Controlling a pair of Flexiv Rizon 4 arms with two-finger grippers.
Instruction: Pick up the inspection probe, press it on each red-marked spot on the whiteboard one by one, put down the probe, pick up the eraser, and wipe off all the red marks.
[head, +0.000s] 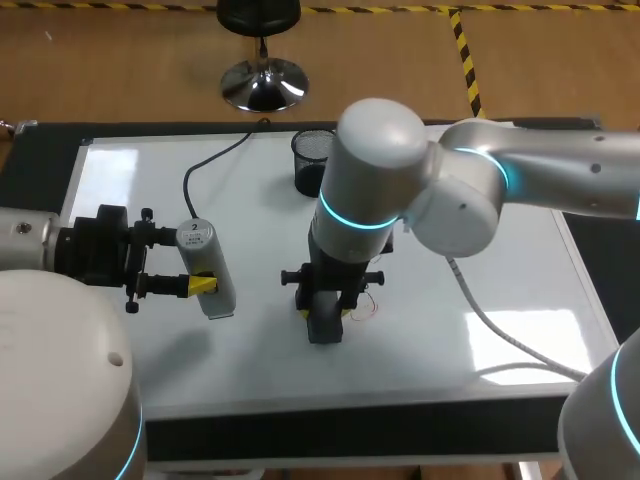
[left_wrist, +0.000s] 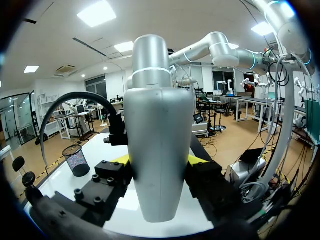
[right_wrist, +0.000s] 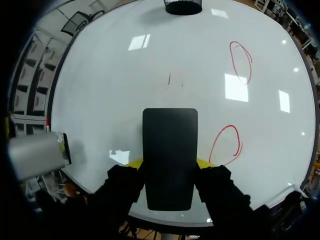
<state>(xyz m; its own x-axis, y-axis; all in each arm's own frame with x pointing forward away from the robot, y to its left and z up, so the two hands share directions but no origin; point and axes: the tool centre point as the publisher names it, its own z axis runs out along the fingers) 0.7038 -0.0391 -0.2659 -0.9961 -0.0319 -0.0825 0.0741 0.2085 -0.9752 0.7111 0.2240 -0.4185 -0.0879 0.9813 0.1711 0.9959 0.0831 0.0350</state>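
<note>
My left gripper (head: 200, 268) is shut on the silver inspection probe (head: 207, 265), which it holds over the left part of the whiteboard (head: 500, 290). In the left wrist view the probe (left_wrist: 159, 150) fills the space between the yellow fingertips (left_wrist: 121, 160). My right gripper (head: 325, 312) is shut on the black eraser (head: 325, 325), down at the board's middle. In the right wrist view the eraser (right_wrist: 170, 155) sits between the fingers, with one red loop (right_wrist: 227, 145) right beside it and another red loop (right_wrist: 241, 61) farther ahead. A faint smudge (right_wrist: 175, 80) lies ahead of the eraser.
A black mesh cup (head: 313, 160) stands at the back of the board, and shows in the left wrist view (left_wrist: 76, 161) too. A black cable (head: 205, 165) runs from the probe across the back left. A grey cable (head: 500, 340) trails over the board's right side.
</note>
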